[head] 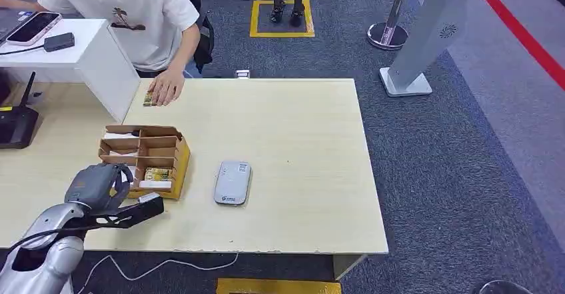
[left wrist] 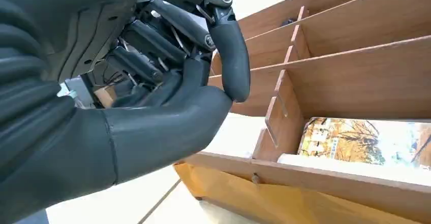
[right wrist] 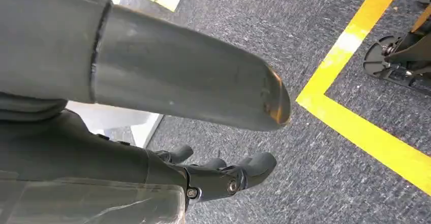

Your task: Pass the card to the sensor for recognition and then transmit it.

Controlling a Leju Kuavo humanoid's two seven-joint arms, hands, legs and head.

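Note:
A wooden compartment box (head: 181, 164) stands on the pale table (head: 293, 127). In its front compartment lies a card (head: 158, 173) with a yellow autumn picture, seen close in the left wrist view (left wrist: 366, 140) behind the box's front wall (left wrist: 330, 178). My left hand (head: 100, 184) hovers at the box's near left corner. Its fingers (left wrist: 234, 66) curl in against the thumb with nothing seen between them. A grey sensor pad (head: 232, 182) lies flat just right of the box. My right hand (right wrist: 101, 148) hangs over the carpet, fingers apart, holding nothing.
A person in a white shirt leans at the far side, one hand (head: 166, 86) pressing a second card (head: 149, 99) on the table. A white raised stand (head: 100, 57) with a phone (head: 33, 27) and a black router (head: 16, 124) sit at the left.

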